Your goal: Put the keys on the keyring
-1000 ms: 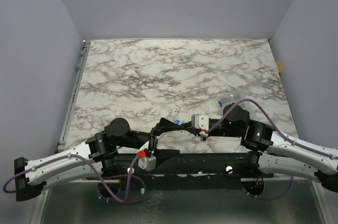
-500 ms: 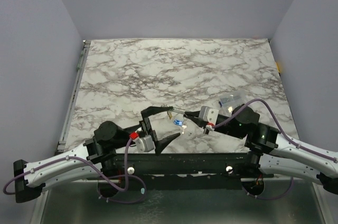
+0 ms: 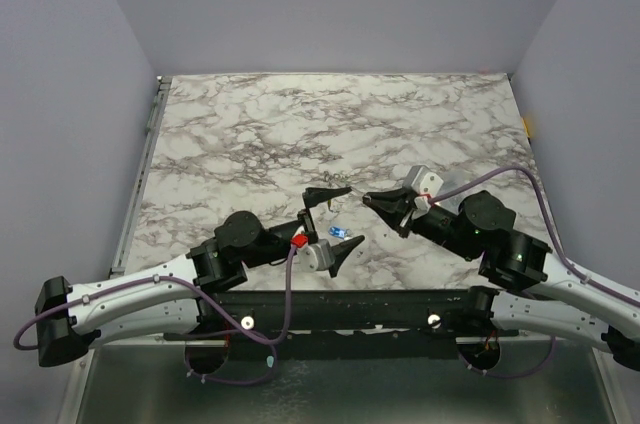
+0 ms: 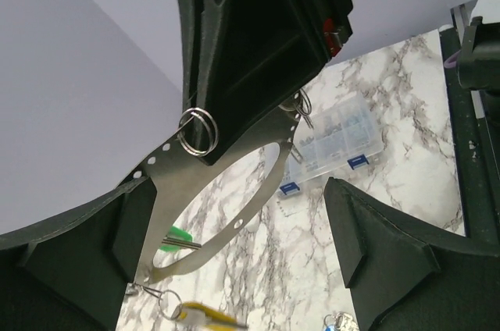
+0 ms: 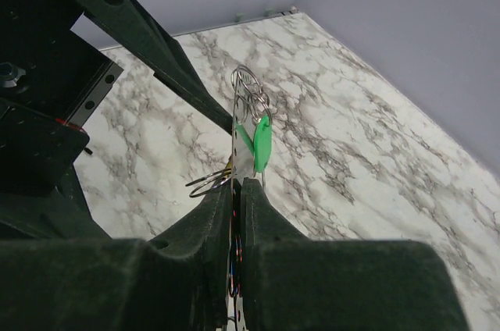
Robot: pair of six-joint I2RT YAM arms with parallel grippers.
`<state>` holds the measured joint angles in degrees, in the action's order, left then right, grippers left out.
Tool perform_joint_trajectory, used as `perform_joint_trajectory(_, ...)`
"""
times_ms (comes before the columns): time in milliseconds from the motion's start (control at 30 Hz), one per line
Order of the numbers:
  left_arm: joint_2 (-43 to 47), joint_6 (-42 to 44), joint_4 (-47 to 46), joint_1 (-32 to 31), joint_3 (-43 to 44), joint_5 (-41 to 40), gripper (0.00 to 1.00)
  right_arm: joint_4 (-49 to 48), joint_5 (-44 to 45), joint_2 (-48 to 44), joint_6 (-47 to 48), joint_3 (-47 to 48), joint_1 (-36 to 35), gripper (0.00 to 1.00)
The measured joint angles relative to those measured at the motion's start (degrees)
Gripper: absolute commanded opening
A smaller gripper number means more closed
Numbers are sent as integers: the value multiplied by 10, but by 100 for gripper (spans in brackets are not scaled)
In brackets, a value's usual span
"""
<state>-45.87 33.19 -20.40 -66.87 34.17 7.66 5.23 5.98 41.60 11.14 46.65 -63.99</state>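
The keyring (image 4: 160,206) is a flat grey metal hoop with small holes, held off the table. My right gripper (image 5: 238,190) is shut on its edge, also seen from above (image 3: 378,202). A green key (image 5: 262,144) and a yellow key (image 4: 210,316) hang from the keyring on small split rings. A blue key (image 3: 337,233) lies on the marble table (image 3: 300,134) below. My left gripper (image 3: 330,221) is open wide, both fingers on the same side of the hoop, one tip at its face. In the left wrist view the green key (image 4: 176,234) shows through the hoop.
A clear plastic box (image 4: 332,140) with blue latches lies on the marble beyond the hoop, right of centre (image 3: 432,187). Grey walls close in the table on three sides. The black base frame (image 3: 350,304) runs along the near edge.
My left arm has swung forward and right, its open jaws now facing the hoop from one side. My right gripper has carried the keyring up and forward. The blue key has stayed put.
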Motion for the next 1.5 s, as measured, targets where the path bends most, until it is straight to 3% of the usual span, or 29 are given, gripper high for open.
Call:
perform_joint_trajectory(300, -20, 56, 0, -18, 11, 11, 99, 52, 2, 11, -28, 26, 5, 1)
perform_joint_trajectory(567, -3, 104, 0, -23, 24, 39, 89, 103, -6, 19, -38, 28, 2, 1)
perform_joint_trajectory(867, -31, 127, 26, -23, 40, 40, 89, 120, -55, 18, -41, 30, 2, 1)
perform_joint_trajectory(1033, -57, 133, 60, -23, 56, 44, 63, 128, -84, 18, -41, 30, 2, 1)
perform_joint_trajectory(1200, -63, 136, 92, -23, 70, 46, 56, 130, -102, 13, -35, 30, 2, 1)
perform_joint_trajectory(1367, -65, 138, 116, -24, 77, 50, 26, 127, -116, 4, -25, 30, 2, 1)
perform_joint_trajectory(1500, -65, 143, 130, -26, 78, 50, 18, 132, -123, 3, -12, 28, 2, 1)
